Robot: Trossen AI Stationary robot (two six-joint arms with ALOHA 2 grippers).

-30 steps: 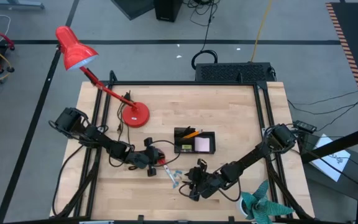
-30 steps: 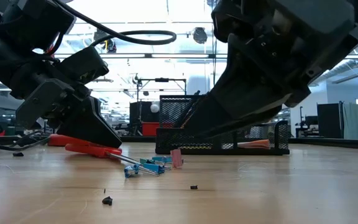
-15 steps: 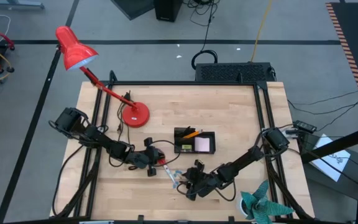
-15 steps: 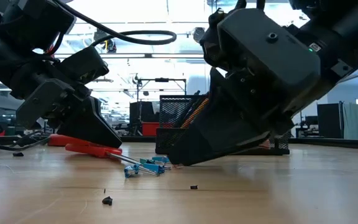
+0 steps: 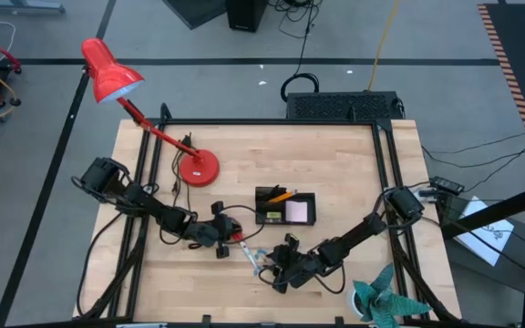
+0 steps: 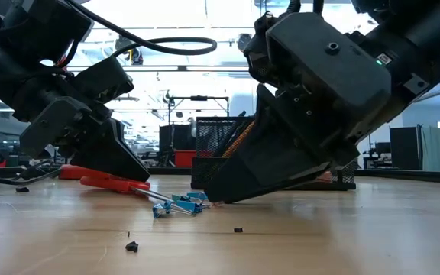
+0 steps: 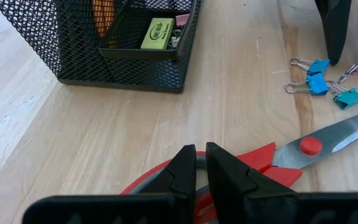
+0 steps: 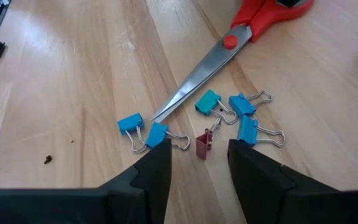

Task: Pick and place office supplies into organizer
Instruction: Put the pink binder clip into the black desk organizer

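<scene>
Red-handled scissors [image 7: 303, 146] lie flat on the wooden table, with their blades [image 8: 191, 81] pointing at a scatter of blue binder clips [image 8: 244, 118]. My left gripper [image 7: 196, 167] is shut on the scissors' handle. My right gripper [image 8: 199, 163] is open and low over the table, its fingers on either side of a dark pink clip [image 8: 203, 145] without touching it. The black mesh organizer [image 5: 285, 208] stands just beyond, holding orange pencils [image 7: 104, 12], a yellow piece [image 7: 157, 32] and a pink pad [image 5: 297, 211]. My left gripper pinches the rim of a red handle loop [image 7: 166, 173] of the scissors between its two fingers. The fingers slant down from the table's left. The scissors stay flat on the table, blades toward the clips.
A red desk lamp [image 5: 197, 169] stands at the far left with its cable [image 5: 176, 187] trailing near my left arm. A teal leafy object [image 5: 386, 301] sits at the near right corner. A black box with cables [image 5: 344, 105] lies beyond the far edge. Dark crumbs [image 6: 131, 246] dot the near table.
My right gripper has come down and a little toward the table's left, until its open fingers stand around the pink clip. The scissors and clips have stayed where they were.
</scene>
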